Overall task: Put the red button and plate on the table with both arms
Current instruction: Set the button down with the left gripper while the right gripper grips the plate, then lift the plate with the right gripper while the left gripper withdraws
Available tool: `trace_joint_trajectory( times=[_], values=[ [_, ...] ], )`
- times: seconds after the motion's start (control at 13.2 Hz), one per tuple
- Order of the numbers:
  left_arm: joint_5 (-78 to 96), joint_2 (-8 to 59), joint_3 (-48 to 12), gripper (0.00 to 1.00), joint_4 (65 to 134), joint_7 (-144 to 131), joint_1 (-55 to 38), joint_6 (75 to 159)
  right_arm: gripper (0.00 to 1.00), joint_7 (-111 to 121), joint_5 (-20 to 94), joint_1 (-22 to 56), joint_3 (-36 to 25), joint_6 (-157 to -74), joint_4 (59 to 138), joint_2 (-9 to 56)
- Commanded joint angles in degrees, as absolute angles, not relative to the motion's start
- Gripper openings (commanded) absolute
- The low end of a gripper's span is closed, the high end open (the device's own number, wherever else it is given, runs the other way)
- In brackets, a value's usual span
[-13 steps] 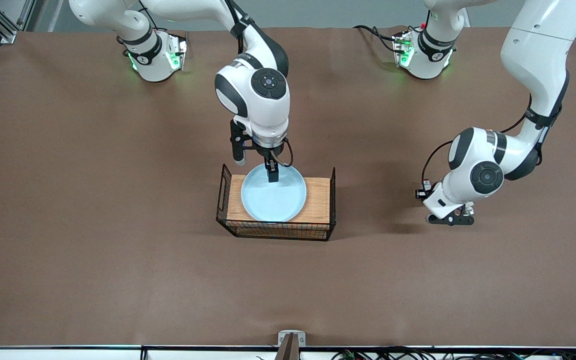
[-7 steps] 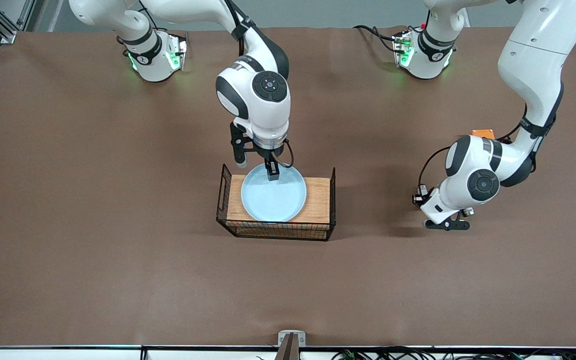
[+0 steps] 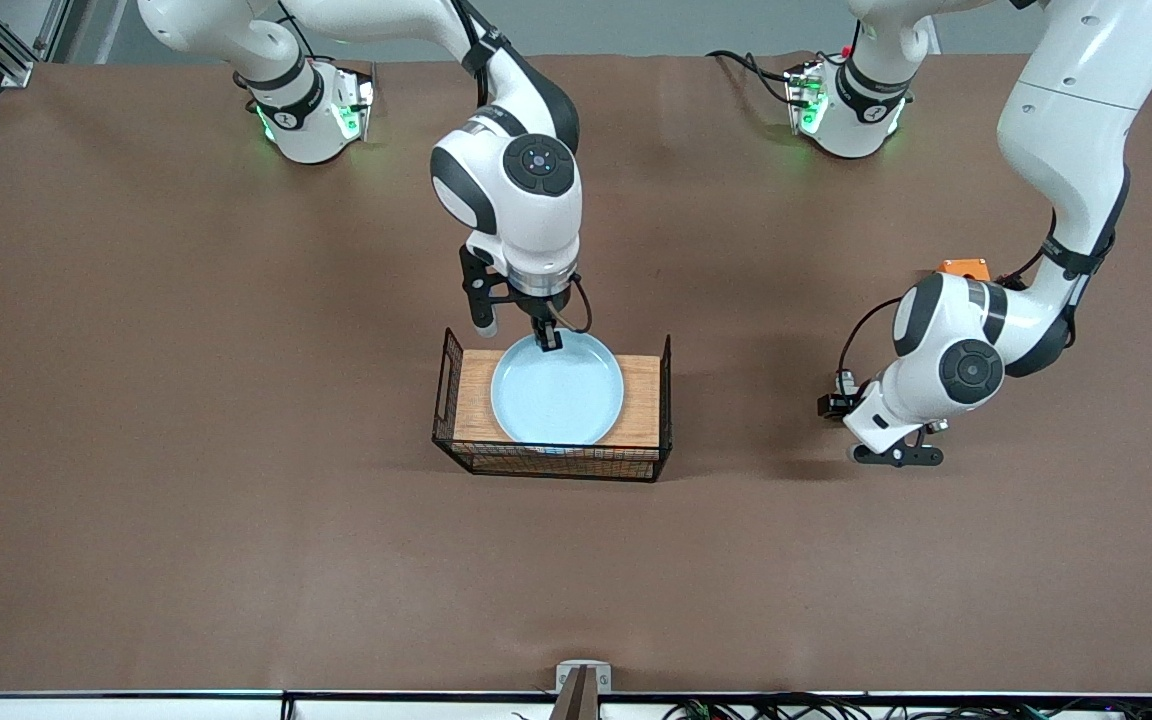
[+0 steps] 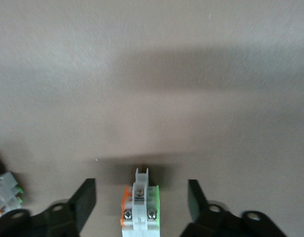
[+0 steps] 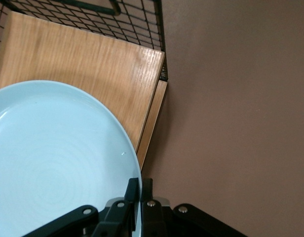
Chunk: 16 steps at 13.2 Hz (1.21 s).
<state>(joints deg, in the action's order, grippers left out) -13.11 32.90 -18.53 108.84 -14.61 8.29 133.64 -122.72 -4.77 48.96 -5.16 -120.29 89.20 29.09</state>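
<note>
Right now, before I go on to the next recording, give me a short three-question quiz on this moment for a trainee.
1. True or false: the right gripper is shut on the rim of the plate.
2. Where is the red button? A: held up in the air. B: on the table, between the open fingers of the left gripper. C: lying on the plate.
3. Fill in: the plate is over the wooden top of the black ____.

Key: 1 true; 2 B; 3 wire basket.
</note>
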Motion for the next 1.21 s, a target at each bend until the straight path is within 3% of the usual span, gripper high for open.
trace_joint_trajectory(
  times=[0.0,0.3,0.76,1.14],
  values=[
    [-13.9,28.4,-18.8,1.00,109.2,-14.0,8.6,132.2,0.00,-120.0,-4.4,47.3,-4.8,-117.9,86.0,29.2],
    [-13.3,19.9,-19.2,0.99,108.7,-12.5,9.1,125.1,0.00,-119.4,-0.4,47.9,-4.6,-109.0,80.1,28.3],
    [-4.9,9.5,-19.3,0.99,101.4,-2.8,15.3,110.5,0.00,-105.7,10.9,47.4,-4.1,-93.4,73.8,24.8],
    [-1.3,3.0,-19.0,1.00,98.2,-1.7,17.6,103.4,0.00,-65.3,11.4,33.2,-4.4,-78.8,72.5,18.3]
  ],
)
